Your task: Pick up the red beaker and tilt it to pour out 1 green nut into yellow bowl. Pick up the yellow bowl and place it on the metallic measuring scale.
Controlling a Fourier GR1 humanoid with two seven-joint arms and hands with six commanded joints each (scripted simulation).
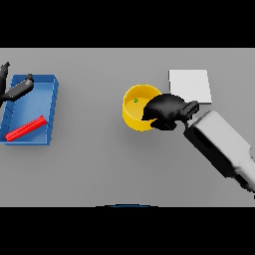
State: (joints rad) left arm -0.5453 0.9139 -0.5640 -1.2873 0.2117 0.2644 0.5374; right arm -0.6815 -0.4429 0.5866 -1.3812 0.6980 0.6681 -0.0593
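The right hand [167, 110], palm down, curls its fingers over the round yellow bowl's [132, 113] rim; the left hand's [15, 89] fingers lie straight above the blue tray [50, 107].

Under the matt black right robot hand [167, 110] the yellow bowl [133, 112] looks like smooth plastic, the pale square scale [190, 85] just behind that hand is flat and dull rather than shiny, and the grey counter [109, 164] is matt.

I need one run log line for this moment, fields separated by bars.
right hand: curled on bowl rim | nut: in bowl | scale: bare, behind hand | beaker: lying in tray | left hand: over tray
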